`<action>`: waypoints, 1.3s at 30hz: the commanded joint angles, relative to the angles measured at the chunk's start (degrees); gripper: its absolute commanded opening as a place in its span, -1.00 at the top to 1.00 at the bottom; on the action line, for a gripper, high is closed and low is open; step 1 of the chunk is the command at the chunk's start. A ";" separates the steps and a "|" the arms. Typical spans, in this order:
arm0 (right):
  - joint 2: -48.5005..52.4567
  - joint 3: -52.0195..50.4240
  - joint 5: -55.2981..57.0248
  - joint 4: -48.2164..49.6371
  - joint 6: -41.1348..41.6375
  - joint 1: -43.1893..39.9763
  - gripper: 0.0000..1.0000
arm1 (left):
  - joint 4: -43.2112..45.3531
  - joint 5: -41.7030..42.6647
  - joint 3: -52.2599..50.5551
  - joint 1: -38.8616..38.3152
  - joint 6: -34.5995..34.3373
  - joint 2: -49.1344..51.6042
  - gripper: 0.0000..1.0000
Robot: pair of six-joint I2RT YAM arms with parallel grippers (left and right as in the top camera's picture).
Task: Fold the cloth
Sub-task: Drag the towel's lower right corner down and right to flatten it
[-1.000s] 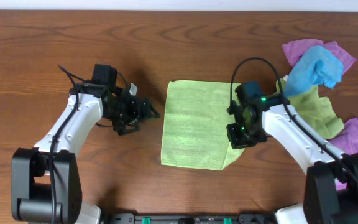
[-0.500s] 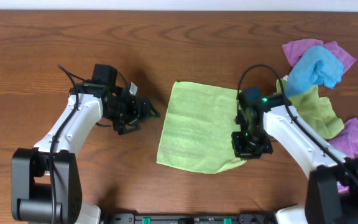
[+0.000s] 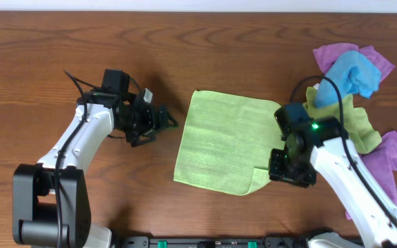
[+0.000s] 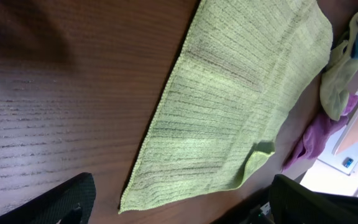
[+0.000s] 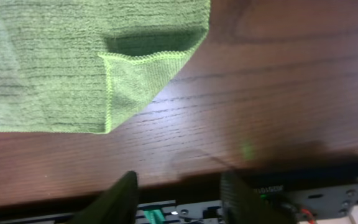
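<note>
Right claw (image 3: 291,172) was over bare wood near the front edge of the counter, and its two fingers (image 5: 120,199) stood apart with nothing between them. Just to its left lay the turned-over corner (image 5: 135,74) of the green cloth (image 3: 222,141), a small flap doubled back onto the cloth's top. The claw was not touching it. The rest of the cloth was spread flat across the middle of the counter, a little skewed, with its near edge towards the front.

Over on the other side, the left claw (image 3: 163,122) hung off the cloth's left edge, up by its far-left corner and apart from it. Its fingers (image 4: 61,202) were wide open too, and the wrist view looked straight down the length of the cloth between them. It held nothing.

Out at the right edge of the counter sat a heap of spare cloths (image 3: 353,103). There was a blue one (image 3: 350,76) on top, purple ones around it and another green one underneath.
</note>
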 commanded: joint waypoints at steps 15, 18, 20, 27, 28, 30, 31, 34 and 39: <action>0.61 -13.42 -13.88 34.40 -13.97 -0.11 -0.24 | -0.02 0.22 0.02 0.22 0.59 -0.81 -0.87; 4.42 -13.42 -13.73 36.28 -17.09 -0.17 -0.22 | -0.02 0.22 0.02 0.22 0.59 -0.81 -0.87; 6.91 -13.42 -12.37 37.13 -17.35 -0.22 -0.21 | -0.02 0.22 0.02 0.22 0.59 -0.81 -0.88; 10.56 -13.42 -14.19 35.65 -18.40 -0.20 -0.12 | -0.04 0.24 0.02 0.22 0.59 -0.81 -0.87; 10.51 -13.40 -14.91 34.91 -18.40 -0.20 -0.10 | -0.04 0.22 0.02 0.22 0.59 -0.81 -0.87; 10.51 -13.38 -17.14 32.85 -18.36 -0.20 -0.10 | -0.04 0.22 0.02 0.22 0.59 -0.81 -0.88; 10.51 -13.35 -17.86 31.85 -18.34 -0.20 -0.11 | -0.04 0.22 0.02 0.22 0.59 -0.81 -0.88; 10.10 -13.35 -20.04 26.47 -18.14 -0.09 -0.09 | 0.00 0.20 0.02 0.22 0.59 -0.81 -0.88; 9.27 -13.35 -19.89 18.75 -18.12 -0.09 0.03 | 0.00 0.20 0.02 0.22 0.59 -0.81 -0.88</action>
